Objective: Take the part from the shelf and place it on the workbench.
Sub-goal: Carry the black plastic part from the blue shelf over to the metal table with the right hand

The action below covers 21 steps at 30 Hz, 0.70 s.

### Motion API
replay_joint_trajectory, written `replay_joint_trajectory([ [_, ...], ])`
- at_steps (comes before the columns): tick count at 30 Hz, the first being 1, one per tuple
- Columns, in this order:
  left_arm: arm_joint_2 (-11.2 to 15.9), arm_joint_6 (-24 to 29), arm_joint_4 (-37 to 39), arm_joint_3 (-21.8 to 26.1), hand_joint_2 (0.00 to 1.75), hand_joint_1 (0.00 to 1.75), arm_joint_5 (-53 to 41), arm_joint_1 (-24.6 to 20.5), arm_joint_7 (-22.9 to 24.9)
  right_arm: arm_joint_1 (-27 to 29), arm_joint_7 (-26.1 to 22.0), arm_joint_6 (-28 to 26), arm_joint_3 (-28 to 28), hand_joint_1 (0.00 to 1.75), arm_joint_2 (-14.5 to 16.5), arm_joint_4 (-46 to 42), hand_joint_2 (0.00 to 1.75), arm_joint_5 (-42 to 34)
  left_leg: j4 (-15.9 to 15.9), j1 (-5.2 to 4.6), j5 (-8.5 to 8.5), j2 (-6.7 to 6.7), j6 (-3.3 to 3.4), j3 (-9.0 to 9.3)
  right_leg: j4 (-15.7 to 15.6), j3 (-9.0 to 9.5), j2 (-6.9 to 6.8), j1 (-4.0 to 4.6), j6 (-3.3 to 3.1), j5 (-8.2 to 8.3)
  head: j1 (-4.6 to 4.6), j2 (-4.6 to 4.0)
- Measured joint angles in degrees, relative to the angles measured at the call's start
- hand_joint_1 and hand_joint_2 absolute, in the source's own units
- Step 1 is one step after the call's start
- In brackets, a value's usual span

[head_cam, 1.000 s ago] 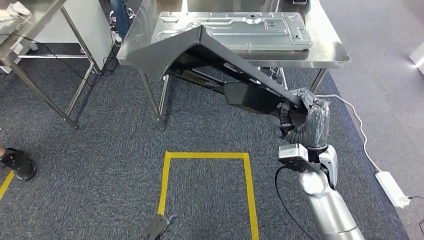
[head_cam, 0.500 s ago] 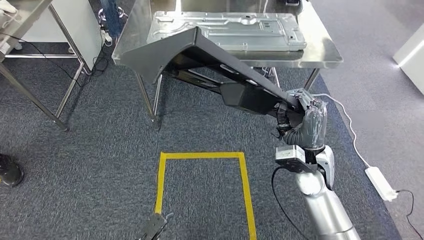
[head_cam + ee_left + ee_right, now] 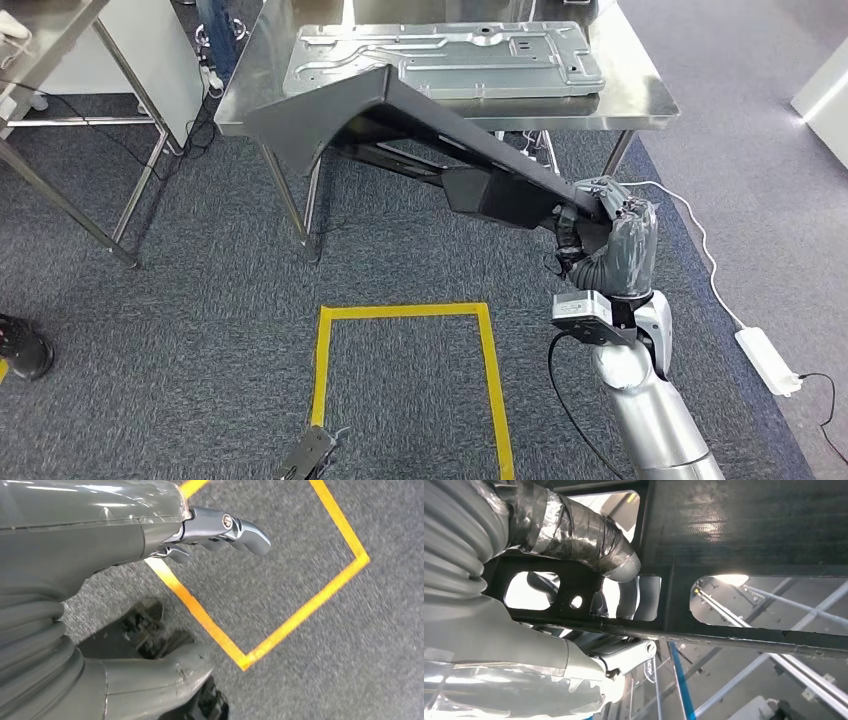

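Right hand [image 3: 590, 225] grips black sheet-metal part [image 3: 420, 130] at centre frame, far end overhanging desk [image 3: 640, 100] | left hand [image 3: 200, 527] open, empty | I'd lift, clear edge, lower flat beside silver panel [image 3: 450, 60].

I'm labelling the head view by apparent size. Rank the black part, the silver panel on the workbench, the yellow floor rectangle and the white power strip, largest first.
1. black part, though it is nearer the camera
2. silver panel
3. yellow floor rectangle, cut off by the frame, so its rank against the panel is unsure
4. white power strip
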Motion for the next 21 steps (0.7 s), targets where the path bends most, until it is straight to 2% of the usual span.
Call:
replay_joint_trajectory([
  [2, 0.01, 0.01, -0.01, 0.0, 1.75, 0.0, 0.01, 0.03, 0.0, -0.01, 0.0, -0.01, 0.02, 1.75, 0.06, -0.02, 1.75, 0.01, 7.4, 0.31, -3.65, -0.08, -0.49, -3.29, -0.01, 0.0, 0.01, 0.02, -0.3, 0.0, -0.01, 0.0],
  [3, 0.01, 0.01, -0.01, 0.0, 1.75, 0.0, 0.01, 0.07, 0.01, 0.02, 0.0, -0.01, 0.03, 1.75, 0.07, -0.01, 1.75, 0.01, 10.8, 0.45, -4.81, -0.08, -0.68, -4.91, 0.04, -0.01, 0.02, 0.03, -0.34, -0.03, -0.01, -0.01],
  [4, 0.02, 0.0, -0.01, 0.0, 1.75, 0.0, 0.01, 0.11, 0.01, 0.04, 0.0, -0.01, 0.03, 1.75, 0.07, -0.01, 1.75, 0.01, 12.51, 0.55, -4.94, -0.08, -0.81, -5.79, 0.1, -0.01, 0.06, 0.04, -0.36, -0.07, -0.01, -0.01],
  [5, 0.02, -0.02, -0.01, 0.0, 1.75, 0.0, 0.01, 0.12, 0.01, 0.04, 0.0, -0.01, 0.04, 1.75, 0.07, -0.01, 1.75, 0.01, 11.9, 0.63, -3.91, -0.08, -0.84, -5.57, 0.2, 0.0, 0.12, 0.04, -0.33, -0.12, -0.01, -0.01],
  [6, 0.02, -0.1, -0.01, 0.0, 1.75, 0.0, 0.0, 0.1, -0.01, 0.02, 0.0, -0.01, 0.04, 1.75, 0.07, -0.01, 1.75, 0.01, 9.0, 0.68, -1.97, -0.08, -0.78, -4.24, 0.32, 0.03, 0.19, 0.03, -0.25, -0.2, -0.01, -0.01],
  [7, 0.02, -0.21, -0.01, -0.01, 1.75, 0.0, -0.01, 0.05, -0.04, -0.04, 0.0, -0.01, 0.04, 1.75, 0.07, -0.01, 1.75, 0.02, 4.75, 0.71, 0.13, -0.12, -0.61, -2.26, 0.46, 0.06, 0.26, 0.03, -0.11, -0.32, 0.0, -0.01],
  [8, 0.03, -0.35, -0.01, -0.02, 1.75, 0.0, -0.04, -0.01, -0.09, -0.12, 0.0, -0.01, 0.04, 1.75, 0.07, -0.01, 1.75, 0.03, 0.83, 0.63, 1.52, -0.16, -0.41, -0.37, 0.6, 0.04, 0.32, 0.13, 0.13, -0.47, 0.0, -0.01],
  [9, 0.03, -0.51, -0.02, -0.04, 1.75, 0.0, -0.08, -0.07, -0.16, -0.22, 0.0, 0.0, 0.05, 1.75, 0.07, -0.01, 1.75, 0.05, -1.96, 0.54, 2.23, -0.21, -0.14, 0.93, 0.62, 0.0, 0.37, 0.19, 0.43, -0.62, 0.0, -0.01],
  [10, 0.04, -0.67, -0.02, -0.08, 1.75, 0.0, -0.12, -0.11, -0.24, -0.32, 0.0, 0.01, 0.07, 1.75, 0.07, -0.01, 1.75, 0.08, -3.46, 0.42, 2.27, -0.26, 0.15, 1.57, 0.49, -0.01, 0.39, 0.25, 0.79, -0.72, 0.0, -0.01],
  [14, 0.07, -1.28, -0.04, -0.48, 1.75, 0.0, -0.33, -0.09, -0.71, -0.74, 0.0, 0.02, 0.18, 1.75, 0.07, 0.02, 1.75, 0.24, -4.98, 0.57, 1.86, -0.4, 1.93, 2.87, 2.43, -0.23, 0.33, 0.16, 2.29, -0.15, 0.08, -0.01],
  [16, 0.06, -1.36, -0.05, -0.8, 1.75, 0.0, -0.43, -0.12, -0.93, -1.12, -0.01, 0.01, 0.25, 1.75, 0.11, 0.03, 1.75, 0.31, -5.17, 0.59, 1.54, -0.35, 2.48, 3.85, 7.03, -2.82, 0.23, 0.0, 2.69, -2.45, 0.1, -0.01],
  [18, 0.07, -1.36, -0.05, -0.98, 1.75, 0.0, -0.51, -0.07, -1.05, -1.2, -0.02, -0.01, 0.31, 1.75, 0.16, 0.09, 1.75, 0.33, -5.13, 0.56, 0.94, -0.31, 2.59, 4.55, 14.02, -7.32, 0.23, -0.02, 3.01, -5.27, 0.11, -0.01],
  [19, 0.08, -1.36, -0.05, -1.01, 1.75, 0.0, -0.58, 0.01, -1.07, -1.12, -0.02, 0.0, 0.32, 1.75, 0.16, 0.13, 1.75, 0.34, -5.12, 0.56, 0.54, -0.32, 2.52, 5.0, 16.2, -9.16, 0.22, -0.07, 3.12, -5.81, 0.12, -0.01],
  [20, 0.08, -1.37, -0.05, -1.02, 1.75, 0.0, -0.66, 0.12, -1.08, -1.06, -0.01, 0.0, 0.32, 1.75, 0.16, 0.18, 1.75, 0.36, -5.1, 0.57, 0.05, -0.35, 2.38, 5.61, 16.4, -10.05, 0.2, -0.13, 3.15, -5.43, 0.12, -0.01],
  [21, 0.08, -1.37, -0.05, -1.04, 1.75, 0.0, -0.73, 0.21, -1.08, -1.04, 0.0, 0.0, 0.33, 1.75, 0.16, 0.21, 1.75, 0.38, -5.1, 0.59, -0.55, -0.37, 2.19, 6.43, 14.41, -9.83, 0.14, -0.19, 3.14, -4.15, 0.13, -0.01],
])
